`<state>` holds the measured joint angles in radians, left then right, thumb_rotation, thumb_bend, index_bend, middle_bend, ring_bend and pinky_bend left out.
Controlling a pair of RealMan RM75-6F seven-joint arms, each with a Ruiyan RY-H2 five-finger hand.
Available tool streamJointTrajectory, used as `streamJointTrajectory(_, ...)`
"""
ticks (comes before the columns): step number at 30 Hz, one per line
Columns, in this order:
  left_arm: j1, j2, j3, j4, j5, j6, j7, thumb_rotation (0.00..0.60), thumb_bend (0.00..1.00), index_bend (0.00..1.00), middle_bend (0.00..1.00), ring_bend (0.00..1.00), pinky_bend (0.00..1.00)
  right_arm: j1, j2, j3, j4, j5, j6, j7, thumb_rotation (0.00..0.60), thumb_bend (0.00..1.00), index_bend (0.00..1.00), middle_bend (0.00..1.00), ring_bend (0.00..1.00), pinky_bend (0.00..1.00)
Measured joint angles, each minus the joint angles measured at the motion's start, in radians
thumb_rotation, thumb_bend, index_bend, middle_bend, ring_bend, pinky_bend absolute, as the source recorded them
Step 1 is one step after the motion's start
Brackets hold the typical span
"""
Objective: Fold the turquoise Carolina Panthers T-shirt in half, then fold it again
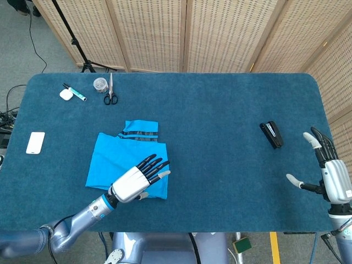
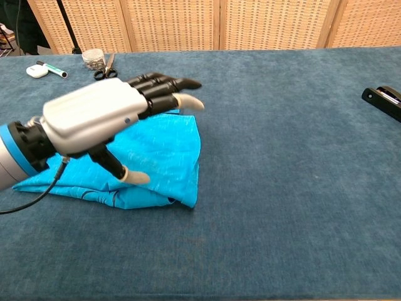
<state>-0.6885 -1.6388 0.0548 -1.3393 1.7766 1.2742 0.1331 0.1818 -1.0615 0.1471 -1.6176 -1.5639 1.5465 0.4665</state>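
The turquoise T-shirt (image 1: 122,155) lies folded into a compact rectangle on the left half of the table, with a striped sleeve part sticking out at its far edge. In the chest view the T-shirt (image 2: 168,150) shows as a layered fold with its right edge doubled over. My left hand (image 1: 137,180) hovers flat over the shirt's near right corner, fingers stretched out and apart, holding nothing; in the chest view the left hand (image 2: 109,116) fills the left foreground. My right hand (image 1: 325,170) is open at the table's right edge, far from the shirt.
A black stapler (image 1: 271,134) lies right of centre. At the far left are scissors (image 1: 110,94), a small jar (image 1: 99,84), a marker (image 1: 74,92) with a white case, and a white phone (image 1: 36,142). The blue table (image 1: 220,181) is backed by wicker screens.
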Motion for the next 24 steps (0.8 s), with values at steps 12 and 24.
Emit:
streamJointTrajectory(12,0.097,0.179,-0.007,-0.089,-0.086,0.073,-0.056,0.600,0.00,0.00,0.00,0.00,0.00,0.001,-0.001,-0.004,0.001,-0.007,-0.001,-0.009,0.600,0.00,0.00,0.00,0.00,0.00)
streamJointTrajectory(24,0.324,0.443,-0.001,-0.239,-0.292,0.203,-0.163,0.600,0.00,0.00,0.00,0.00,0.00,0.000,-0.007,-0.010,-0.004,-0.020,0.005,-0.057,0.600,0.00,0.00,0.00,0.00,0.00)
